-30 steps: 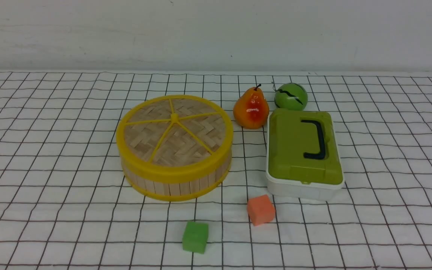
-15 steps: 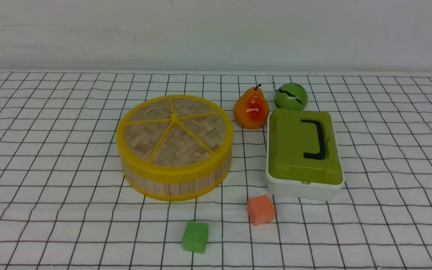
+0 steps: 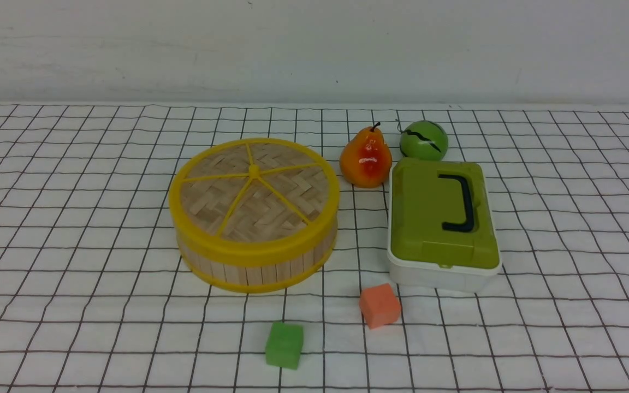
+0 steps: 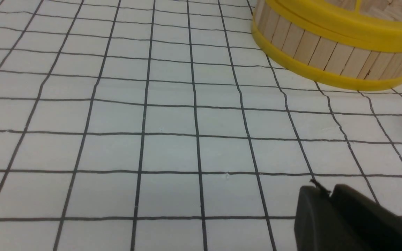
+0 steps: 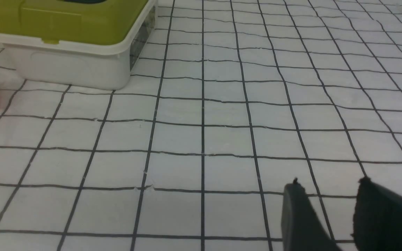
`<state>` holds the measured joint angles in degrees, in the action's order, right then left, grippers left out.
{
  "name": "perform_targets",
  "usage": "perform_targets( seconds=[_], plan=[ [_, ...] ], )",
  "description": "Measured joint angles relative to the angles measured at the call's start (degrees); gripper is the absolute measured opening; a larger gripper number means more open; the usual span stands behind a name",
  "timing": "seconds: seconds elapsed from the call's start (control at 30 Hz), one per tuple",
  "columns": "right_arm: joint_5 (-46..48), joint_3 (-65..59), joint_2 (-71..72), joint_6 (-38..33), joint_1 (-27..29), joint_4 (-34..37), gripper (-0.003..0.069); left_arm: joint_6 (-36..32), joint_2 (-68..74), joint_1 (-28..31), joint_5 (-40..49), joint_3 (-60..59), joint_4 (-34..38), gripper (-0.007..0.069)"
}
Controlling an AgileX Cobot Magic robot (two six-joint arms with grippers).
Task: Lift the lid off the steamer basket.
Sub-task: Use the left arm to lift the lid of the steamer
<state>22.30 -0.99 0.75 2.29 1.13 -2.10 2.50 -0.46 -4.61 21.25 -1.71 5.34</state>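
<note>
Lid (image 3: 254, 191) sits squarely on the steamer basket (image 3: 254, 267) beside the green-topped box (image 3: 440, 218), nothing lifted yet, with fingers pressed together on the left gripper (image 4: 328, 191), spread on the right gripper (image 5: 328, 182), neither touching it.

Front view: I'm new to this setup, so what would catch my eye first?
The round steamer basket, its yellow-rimmed woven lid on, dominates the middle of the checked cloth. To its right sits a white box with a green lid, a pear and a green ball behind it. An orange cube and a green cube lie nearest the camera.
</note>
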Motion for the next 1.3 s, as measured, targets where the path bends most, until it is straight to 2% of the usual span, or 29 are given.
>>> perform_targets(
  seconds=[0.13, 0.53, 0.63, 0.67, 0.7, 0.8, 0.87, 0.93, 0.97, 1.17, 1.3],
  plan=[
    [0.00, 0.00, 0.00, 0.00, 0.00, 0.00, 0.0239, 0.00, 0.00, 0.00, -5.01, 0.00, 0.00, 0.0057],
    [0.00, 0.00, 0.00, 0.00, 0.00, 0.00, 0.0239, 0.07, 0.00, 0.00, -33.56, 0.00, 0.00, 0.0061],
    [0.00, 0.00, 0.00, 0.00, 0.00, 0.00, 0.0239, 1.54, 0.00, 0.00, -36.80, 0.00, 0.00, 0.0064],
    [0.00, 0.00, 0.00, 0.00, 0.00, 0.00, 0.0239, 2.81, 0.00, 0.00, -38.39, 0.00, 0.23, 0.0064],
    [0.00, 0.00, 0.00, 0.00, 0.00, 0.00, 0.0239, 8.93, 0.00, 0.00, -41.91, 0.00, 1.41, 0.0066],
    [0.00, 0.00, 0.00, 0.00, 0.00, 0.00, 0.0239, 21.27, 0.00, -0.19, -47.74, 0.76, 1.65, 0.0066],
    [0.00, 0.00, 0.00, 0.00, 0.00, 0.00, 0.0239, 24.61, 0.00, -0.19, -46.10, 4.04, -0.89, 0.0048],
    [0.00, 0.00, 0.00, 0.00, 0.00, 0.00, 0.0239, 25.22, 0.14, -0.19, -42.41, 8.26, -3.98, 0.0016],
    [0.00, 0.00, 0.00, 0.00, 0.00, 0.00, 0.0239, 25.22, 1.04, -0.19, -37.51, 13.41, -6.43, -0.0013],
    [0.00, 0.00, 0.00, 0.00, 0.00, 0.00, 0.0239, 25.22, 15.96, -0.19, -14.99, 34.33, -12.36, -0.0013],
    [0.00, 0.00, 0.00, 0.00, 0.00, 0.00, 0.0239, 25.22, 26.06, -0.19, -10.25, 38.26, -14.50, -0.0013]
  ],
)
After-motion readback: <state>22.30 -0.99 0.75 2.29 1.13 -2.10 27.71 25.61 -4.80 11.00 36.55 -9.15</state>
